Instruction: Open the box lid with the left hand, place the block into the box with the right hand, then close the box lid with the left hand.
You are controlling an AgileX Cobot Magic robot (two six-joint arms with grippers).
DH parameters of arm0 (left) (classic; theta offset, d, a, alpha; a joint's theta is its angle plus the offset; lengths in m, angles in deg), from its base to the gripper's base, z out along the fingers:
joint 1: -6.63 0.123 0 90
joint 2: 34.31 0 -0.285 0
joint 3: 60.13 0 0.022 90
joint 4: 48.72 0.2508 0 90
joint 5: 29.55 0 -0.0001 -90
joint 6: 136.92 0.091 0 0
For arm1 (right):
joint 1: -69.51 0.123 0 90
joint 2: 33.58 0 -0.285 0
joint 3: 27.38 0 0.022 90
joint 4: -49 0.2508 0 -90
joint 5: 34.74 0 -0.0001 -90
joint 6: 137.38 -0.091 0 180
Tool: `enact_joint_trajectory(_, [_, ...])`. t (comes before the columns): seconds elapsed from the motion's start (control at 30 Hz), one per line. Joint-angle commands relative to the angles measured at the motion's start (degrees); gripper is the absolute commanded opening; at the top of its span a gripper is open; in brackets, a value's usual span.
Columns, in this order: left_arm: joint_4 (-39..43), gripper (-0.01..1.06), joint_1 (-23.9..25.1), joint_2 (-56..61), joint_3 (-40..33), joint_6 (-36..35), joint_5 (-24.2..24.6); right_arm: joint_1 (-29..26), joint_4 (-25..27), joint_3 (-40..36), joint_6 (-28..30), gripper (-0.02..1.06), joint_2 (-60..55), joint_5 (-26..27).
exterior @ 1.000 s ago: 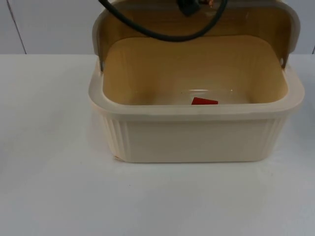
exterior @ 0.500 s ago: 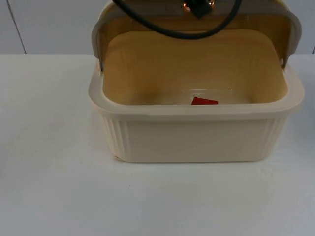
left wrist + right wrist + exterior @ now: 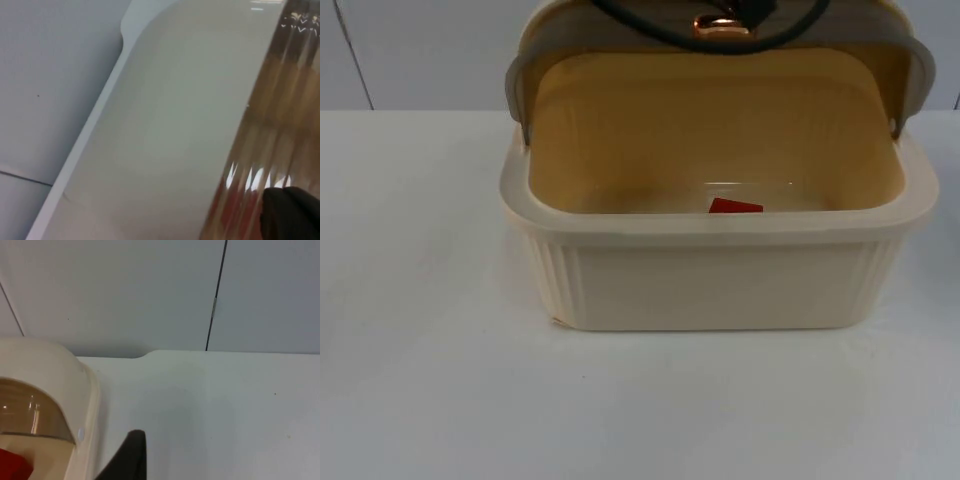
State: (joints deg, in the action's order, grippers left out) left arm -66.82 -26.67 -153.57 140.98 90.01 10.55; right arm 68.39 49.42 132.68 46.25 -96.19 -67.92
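On the white table (image 3: 430,380) we log one cream box (image 3: 715,285), its lid (image 3: 720,75) raised at the rear against the grey partition wall (image 3: 420,50). Inside, on the box floor, we record one red block (image 3: 734,207). At the lid's top edge sits the left gripper (image 3: 725,22); its finger state we cannot tell. Beside the box, over the table, the right gripper (image 3: 131,455) waits, finger state likewise undetermined.

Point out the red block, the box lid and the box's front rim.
red block (image 3: 734,206), top view, its visible top face inside the box.
box lid (image 3: 535,45), top view, raised lid's left edge.
box (image 3: 720,228), top view, front rim.
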Motion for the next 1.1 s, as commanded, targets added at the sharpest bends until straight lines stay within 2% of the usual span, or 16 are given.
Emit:
enact_joint_trajectory(0.0, [-0.55, 0.00, -0.38, 0.62, 0.14, -1.43, 1.65, 0.57, -0.43, -0.22, -0.12, 1.05, 0.44, 0.40])
enact_joint_trajectory(0.1, [-0.55, 0.00, -0.38, 0.62, 0.14, -3.25, 1.94, 2.21, -2.04, -0.22, -0.25, 1.05, 0.44, 0.40])
enact_joint_trajectory(0.37, [-0.27, 0.00, -0.38, 1.77, -1.27, -5.44, 1.57, 3.02, -2.04, -0.22, -0.84, 1.05, 0.44, 0.30])
enact_joint_trajectory(0.47, [0.12, 0.00, -0.38, 4.77, -8.03, -5.44, -3.96, 3.11, -1.80, -0.22, -0.94, 1.05, 0.44, 0.70])
enact_joint_trajectory(0.5, [0.12, 0.00, -0.38, 4.77, -8.03, -5.44, -3.96, 3.11, -1.80, -0.22, -0.94, 1.05, 0.44, 0.70])
enact_joint_trajectory(0.6, [0.51, 0.00, -1.06, 7.68, -16.09, -3.44, -11.55, 3.11, -1.80, -0.22, -1.23, 1.05, 0.44, 1.16])
enact_joint_trajectory(0.67, [1.38, 0.00, -2.40, 9.29, -20.85, -1.22, -16.34, 3.11, -1.80, -0.22, -1.23, 1.05, 0.44, 1.16])
enact_joint_trajectory(0.7, [1.38, 0.00, -2.40, 9.29, -20.85, -1.22, -16.34, 3.11, -1.80, -0.22, -1.23, 1.05, 0.44, 1.16])
enact_joint_trajectory(0.83, [6.32, 0.00, -6.28, 10.97, -29.51, -0.51, -25.53, 3.11, -1.80, -0.22, -1.23, 1.05, 0.44, 1.16])
enact_joint_trajectory(0.87, [6.32, 0.00, -6.28, 10.97, -29.51, -0.51, -25.53, 3.11, -1.80, -0.22, -1.23, 1.05, 0.44, 1.16])
enact_joint_trajectory(0.97, [11.38, 0.00, -8.93, 11.45, -34.78, -0.51, -31.21, 3.11, -1.80, -0.22, -1.23, 1.05, 0.44, 0.93])
enact_joint_trajectory(1.07, [15.07, 0.00, -9.93, 11.45, -36.92, -0.51, -32.69, 3.11, -1.80, -0.22, -1.23, 1.05, 0.44, 0.93])
